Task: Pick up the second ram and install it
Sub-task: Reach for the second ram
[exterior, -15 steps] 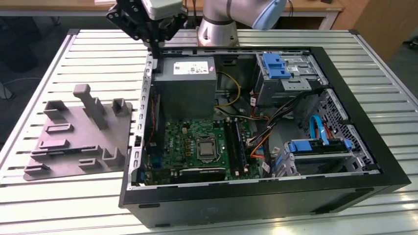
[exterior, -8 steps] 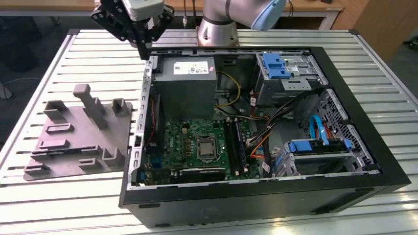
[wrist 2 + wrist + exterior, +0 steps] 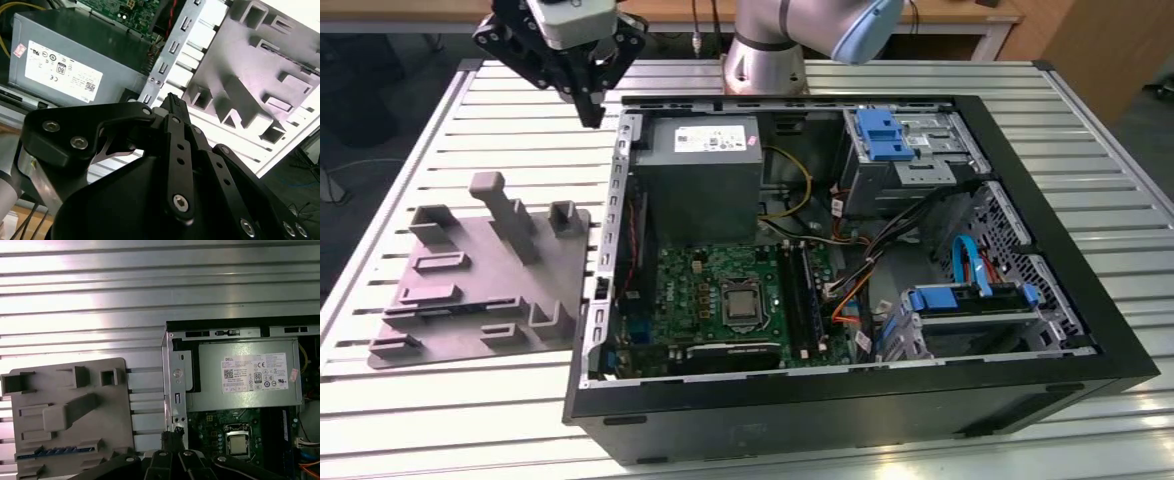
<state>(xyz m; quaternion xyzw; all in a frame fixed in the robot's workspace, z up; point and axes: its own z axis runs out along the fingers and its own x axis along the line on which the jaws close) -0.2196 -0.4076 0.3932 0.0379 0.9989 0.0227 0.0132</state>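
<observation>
While nothing is held between its fingers, the pincer (image 3: 592, 112) is seen hanging above the slatted metal table (image 3: 494, 150). Its two black fingers are brought together into a single tip (no gap can be made out between them in the exterior view or in either wrist view). Just beside the pincer, on the exterior view's right, the far corner of the open computer case (image 3: 854, 410) is found. The grey power supply (image 3: 700, 165) is set inside that corner, nearest the fingertips. The green motherboard (image 3: 707, 290) is laid beyond it, farther from the pincer, with the square processor socket (image 3: 744, 305) at its middle.

On the pincer's other side, towards the exterior view's left and lower than the fingertips, the grey fixture plate (image 3: 480, 280) is laid flat on the table with its upright blocks raised. The second ram (image 3: 438, 311) is lodged in a long slot of that plate, at the end farthest from the pincer and well apart from the fingertips. In the first wrist view the second ram (image 3: 55, 452) is shown as a thin dark strip with bluish marks along its length. There the pincer's tip (image 3: 173, 434) is seen over the case wall, to the right of the plate. The second ram is not touched by the pincer.
</observation>
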